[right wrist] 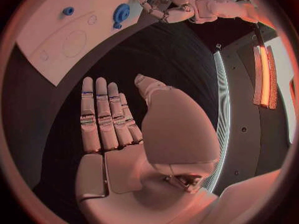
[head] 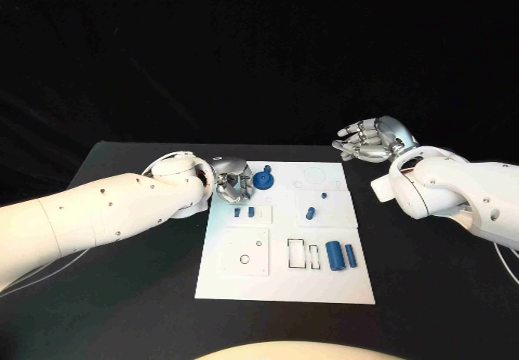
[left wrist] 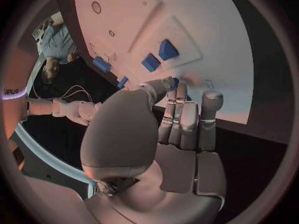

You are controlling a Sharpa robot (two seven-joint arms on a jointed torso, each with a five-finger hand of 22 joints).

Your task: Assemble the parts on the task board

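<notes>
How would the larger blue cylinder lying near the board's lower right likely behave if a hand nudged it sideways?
The blue cylinder lies on its side on the flat task board, so it would probably roll rather than slide. It looks rigid and smooth, likely slippery to pinch. A slimmer blue part lies beside it and might be bumped.

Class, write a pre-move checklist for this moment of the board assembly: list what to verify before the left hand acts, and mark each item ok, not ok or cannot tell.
1. Left hand is at the board's far left corner, beside the blue disc: ok.
2. Left hand holds a part: cannot tell; its fingers are curled in.
3. Right hand is clear of the board, over the table: ok.
4. Right hand is free, fingers straight and holding nothing: ok.
5. Two blue cylinders lie at the board's right, untouched: ok.
</notes>
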